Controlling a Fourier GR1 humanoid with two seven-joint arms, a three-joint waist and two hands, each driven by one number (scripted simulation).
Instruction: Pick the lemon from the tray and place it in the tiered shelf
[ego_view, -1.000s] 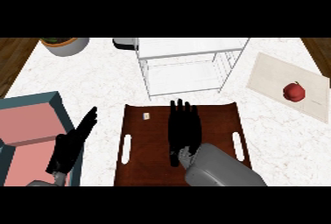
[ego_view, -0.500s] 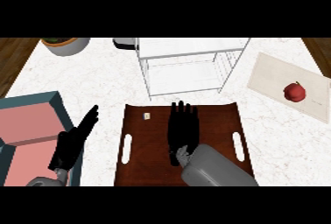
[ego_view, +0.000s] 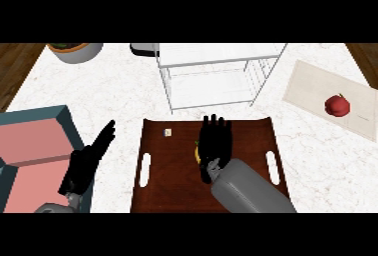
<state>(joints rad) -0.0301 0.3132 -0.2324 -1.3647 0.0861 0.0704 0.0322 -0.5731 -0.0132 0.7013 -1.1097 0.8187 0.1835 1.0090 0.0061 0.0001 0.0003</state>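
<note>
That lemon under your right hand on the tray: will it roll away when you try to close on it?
Probably somewhat. Only a yellow sliver of the lemon shows beside the open right hand, so its shape is unclear, but lemons are rounded. The brown tray looks flat and smooth, so a nudge could send it sliding or rolling.

Kitchen: marble counter (ego_view: 111, 95), wire shelf (ego_view: 214, 75), fruit on board (ego_view: 328, 102).
</note>
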